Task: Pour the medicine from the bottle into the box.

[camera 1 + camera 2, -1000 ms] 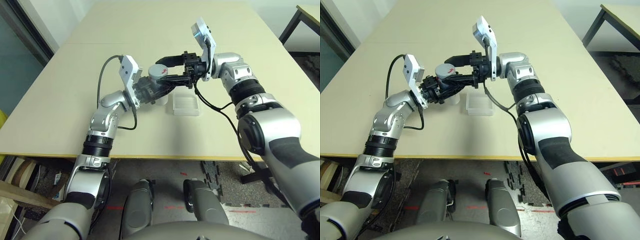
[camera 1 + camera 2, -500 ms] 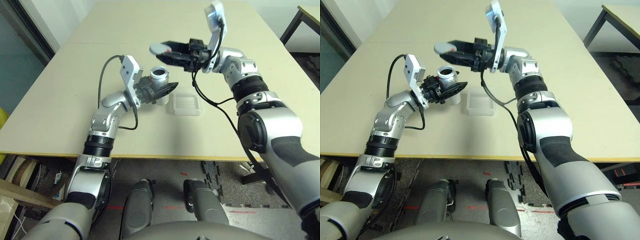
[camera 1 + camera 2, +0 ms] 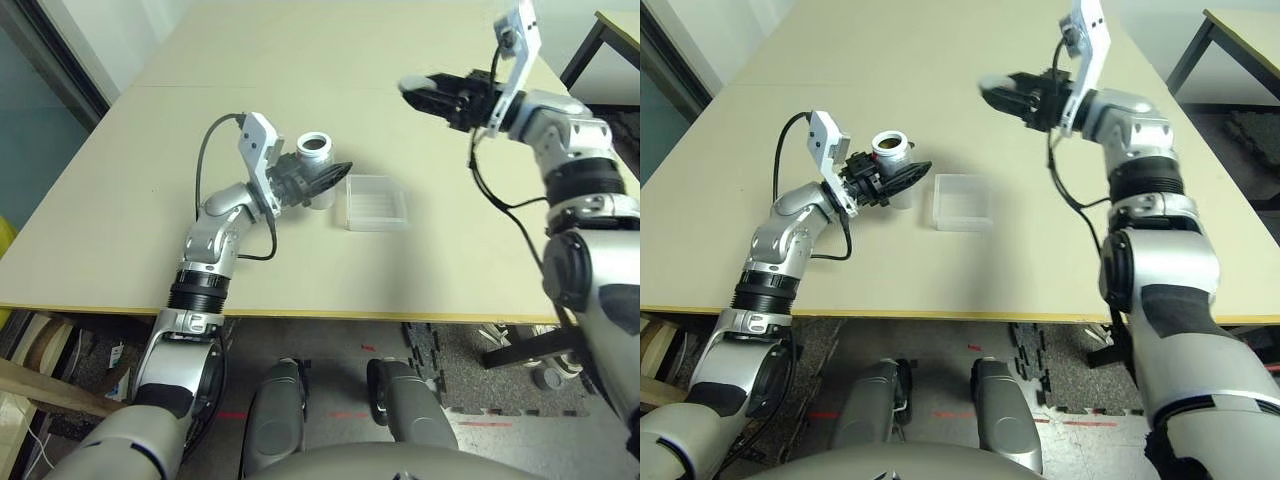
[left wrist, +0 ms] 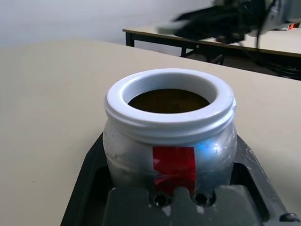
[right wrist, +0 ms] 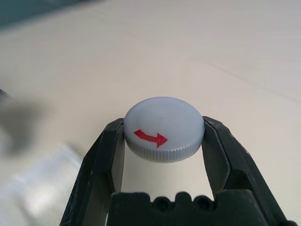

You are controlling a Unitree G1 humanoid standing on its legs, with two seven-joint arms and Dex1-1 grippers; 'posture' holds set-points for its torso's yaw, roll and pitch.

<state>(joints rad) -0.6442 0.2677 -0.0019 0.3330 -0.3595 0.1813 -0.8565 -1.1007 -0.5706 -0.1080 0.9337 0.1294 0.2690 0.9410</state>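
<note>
Bottle: the small whitish cylindrical pill bottle with a red mark (image 4: pixel 169 141) stands upright and uncapped, its white rim open to the ceiling, so nothing spills while it waits to be tipped.
Left end effector: the left end effector (image 3: pixel 318 183) has its two black fingers pressed against the bottle's sides low on the body, leaving the mouth free for pouring.
Medicine: in the left wrist view the inside of the bottle looks brownish, which I take for the medicine (image 4: pixel 168 100); single pieces cannot be made out.
Box: the small shallow square box of clear plastic (image 3: pixel 377 201) lies flat on the pale beige tabletop (image 3: pixel 120 200), just beside the bottle on the robot's right, its open top ready to catch what falls.
Cap: the round grey screw cap with a red arrow (image 5: pixel 163 128) is off the bottle, held in the air well apart from it, out over the tabletop to the robot's right.
Right end effector: the right end effector (image 5: pixel 163 136) pinches the cap by its ribbed edge, one finger on each side; keeping it off to the side leaves the space above the box free.
Stage: judged from the open mouth and the upright bottle, uncapping is done and pouring is not yet begun.
Next move calls for: tilting the mouth toward the box, with the rim over its middle, since the box is shallow.
</note>
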